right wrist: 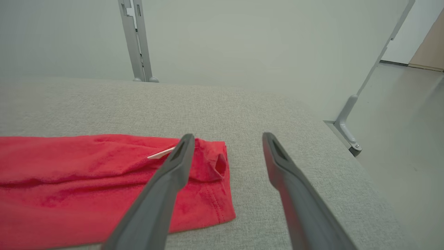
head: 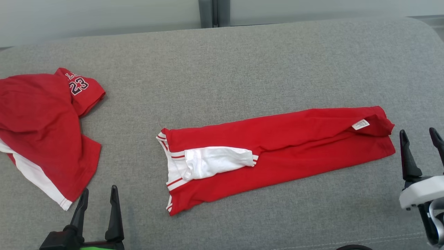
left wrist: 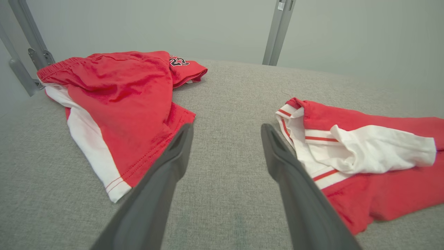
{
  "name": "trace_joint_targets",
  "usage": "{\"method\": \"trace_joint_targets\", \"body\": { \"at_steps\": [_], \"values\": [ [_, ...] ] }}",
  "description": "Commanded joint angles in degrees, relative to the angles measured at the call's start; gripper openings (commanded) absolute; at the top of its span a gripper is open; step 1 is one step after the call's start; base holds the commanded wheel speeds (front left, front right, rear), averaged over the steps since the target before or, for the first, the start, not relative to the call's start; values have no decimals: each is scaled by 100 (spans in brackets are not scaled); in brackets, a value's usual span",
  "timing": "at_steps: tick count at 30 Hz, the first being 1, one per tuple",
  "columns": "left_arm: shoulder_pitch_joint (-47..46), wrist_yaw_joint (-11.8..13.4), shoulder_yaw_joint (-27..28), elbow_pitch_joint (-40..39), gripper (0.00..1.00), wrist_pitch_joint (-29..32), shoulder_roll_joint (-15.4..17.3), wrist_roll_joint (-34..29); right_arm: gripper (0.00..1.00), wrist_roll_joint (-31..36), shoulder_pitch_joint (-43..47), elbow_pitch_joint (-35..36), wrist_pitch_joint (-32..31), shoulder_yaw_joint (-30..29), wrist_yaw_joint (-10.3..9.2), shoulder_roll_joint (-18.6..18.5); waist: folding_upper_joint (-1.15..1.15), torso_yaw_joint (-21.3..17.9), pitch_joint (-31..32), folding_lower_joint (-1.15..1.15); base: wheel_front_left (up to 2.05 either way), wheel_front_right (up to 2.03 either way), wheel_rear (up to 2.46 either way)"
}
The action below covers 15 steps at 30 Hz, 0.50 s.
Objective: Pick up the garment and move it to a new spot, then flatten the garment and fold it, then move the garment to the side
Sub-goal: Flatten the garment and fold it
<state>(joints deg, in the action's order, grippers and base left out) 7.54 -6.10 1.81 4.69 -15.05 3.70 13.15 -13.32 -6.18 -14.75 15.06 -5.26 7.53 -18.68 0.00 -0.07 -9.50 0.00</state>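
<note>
So the red jersey (head: 295, 139) is lying as a long strip on the grey cushioned surface (head: 242, 62). It runs from about the middle out toward the right edge, a bit slanted, with the right end sitting closer to the far edge. It looks folded lengthwise already, so I'd say the step in hand is the cross fold, end over end.

Both sets of fingers are spread wide and holding nothing. The left gripper (head: 99, 189) hovers by the near edge, between the strip's neck end and the crumpled red shorts (head: 38, 121) over at the left edge. The right gripper (head: 418, 131) is just off the hem end, beside the little white label (head: 360, 124).

How I'd go about it:
- The white sleeve (head: 215, 161) is flopped on top and bunched up. I'd tuck or smooth it first, or it'll make a lump inside the fold.
- Pinch both corners of one short end, all layers together. The hem end looks a bit curled up and could split apart if only the top layer gets caught.
- Lift low, carry it over and line the edges up before letting go.
- Keep the left arm away from the shorts so they don't get dragged along.
</note>
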Motion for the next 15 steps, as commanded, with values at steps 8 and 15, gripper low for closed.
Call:
{"method": "trace_joint_targets", "body": {
  "at_steps": [8, 15],
  "values": [
    [-173, -89, 76, 8, 100, -15, -53, -113, 100, -209, -993, -1410, 14, 492, -9, -498, 0, 23, -245, 0, 0, 0, 0],
    [-239, -127, 136, -45, 100, -15, -67, -191, 100, -740, -1694, -2494, 14, 1088, -9, -588, 0, 101, -405, 0, 0, 0, 0]
  ]
}}
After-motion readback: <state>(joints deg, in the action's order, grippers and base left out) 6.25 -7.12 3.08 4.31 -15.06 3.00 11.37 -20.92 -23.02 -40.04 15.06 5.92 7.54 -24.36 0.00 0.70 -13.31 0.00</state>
